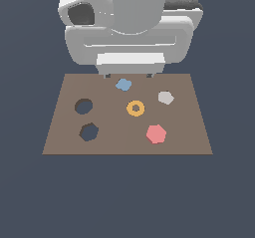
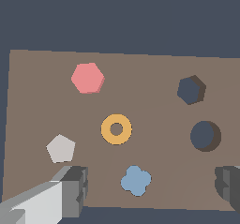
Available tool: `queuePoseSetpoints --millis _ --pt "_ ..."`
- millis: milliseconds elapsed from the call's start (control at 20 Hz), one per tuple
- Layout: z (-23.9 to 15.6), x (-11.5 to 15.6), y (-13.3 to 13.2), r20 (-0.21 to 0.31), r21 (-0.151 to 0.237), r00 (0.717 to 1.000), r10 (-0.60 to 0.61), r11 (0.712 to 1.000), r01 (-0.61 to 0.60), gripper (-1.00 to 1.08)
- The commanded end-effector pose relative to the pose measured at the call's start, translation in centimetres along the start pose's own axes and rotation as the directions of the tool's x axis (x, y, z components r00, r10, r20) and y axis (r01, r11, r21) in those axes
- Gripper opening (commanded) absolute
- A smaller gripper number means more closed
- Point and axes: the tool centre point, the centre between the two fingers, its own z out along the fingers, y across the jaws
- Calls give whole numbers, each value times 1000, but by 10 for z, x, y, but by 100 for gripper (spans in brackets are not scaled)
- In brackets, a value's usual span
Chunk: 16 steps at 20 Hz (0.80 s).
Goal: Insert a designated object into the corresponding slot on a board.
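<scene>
The salmon-red hexagonal piece (image 1: 156, 133) (image 2: 87, 78) lies flat on the brown board (image 1: 189, 132) (image 2: 159, 73), toward the exterior view's right. The hexagon-like dark slot (image 1: 88, 132) (image 2: 191, 89) is on the board's left, with the smooth round hole (image 1: 83, 106) (image 2: 205, 135) behind it. My gripper (image 1: 127, 75) (image 2: 150, 185) hangs open and empty above the board's far edge, over a blue clover-shaped piece (image 1: 123, 85) (image 2: 136, 180). Its fingers (image 2: 75, 185) stand wide apart, well away from the red piece.
An orange ring (image 1: 135, 108) (image 2: 116, 129) lies mid-board between the gripper and the red piece. A pale grey piece (image 1: 166, 98) (image 2: 60, 148) lies at the exterior view's right. The arm's white body (image 1: 129, 28) looms behind the board.
</scene>
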Motion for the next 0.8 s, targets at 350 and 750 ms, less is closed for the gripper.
queuePoseSetpoints --millis 350,750 --pt "8 4 -6 1 0 1000 24 1000 -24 100" --pt "38 21 -26 5 0 994 113 994 -113 100"
